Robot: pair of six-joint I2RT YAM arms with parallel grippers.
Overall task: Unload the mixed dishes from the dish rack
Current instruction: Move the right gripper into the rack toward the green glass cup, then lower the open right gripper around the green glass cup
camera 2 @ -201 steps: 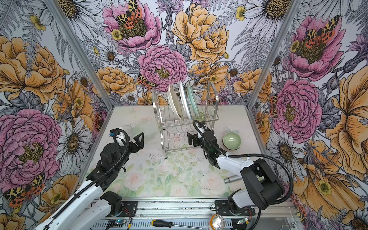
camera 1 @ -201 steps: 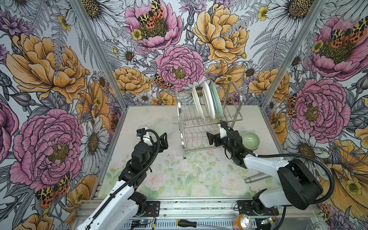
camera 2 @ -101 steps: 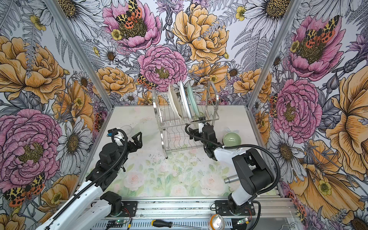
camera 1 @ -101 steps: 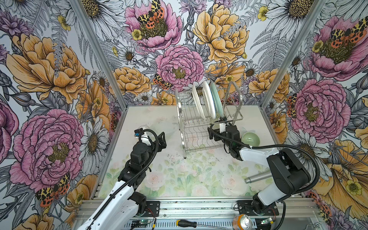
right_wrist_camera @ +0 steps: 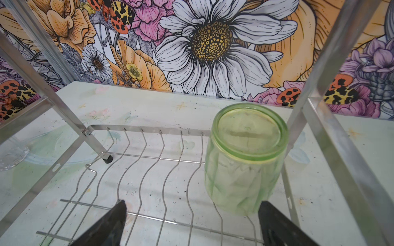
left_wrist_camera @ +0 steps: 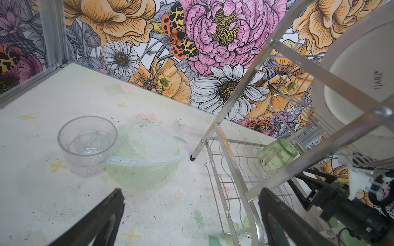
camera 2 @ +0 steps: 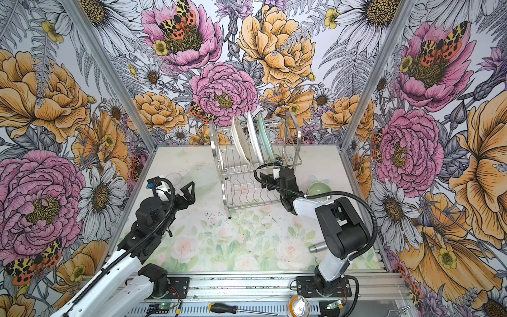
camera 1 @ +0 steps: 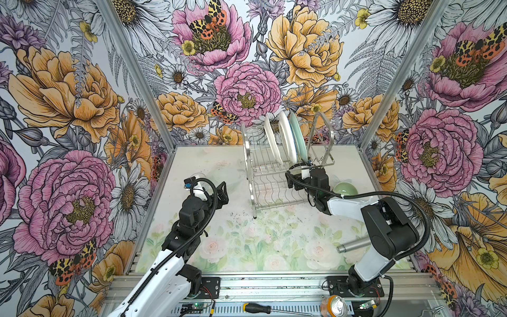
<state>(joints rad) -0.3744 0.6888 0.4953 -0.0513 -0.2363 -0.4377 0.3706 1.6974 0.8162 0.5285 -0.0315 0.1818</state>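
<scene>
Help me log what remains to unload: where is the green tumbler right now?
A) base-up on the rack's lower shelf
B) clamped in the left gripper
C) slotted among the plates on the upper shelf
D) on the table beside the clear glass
A: the green tumbler stands base-up on the wires of the dish rack, on its lower shelf, with the open right gripper close in front of it.

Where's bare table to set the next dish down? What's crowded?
Free: front-centre table, ahead of the dish rack; also the back-left corner beyond the clear glass. Crowded: left of the rack (glass) and the right side (pale green bowl, grey cylinder).
</scene>
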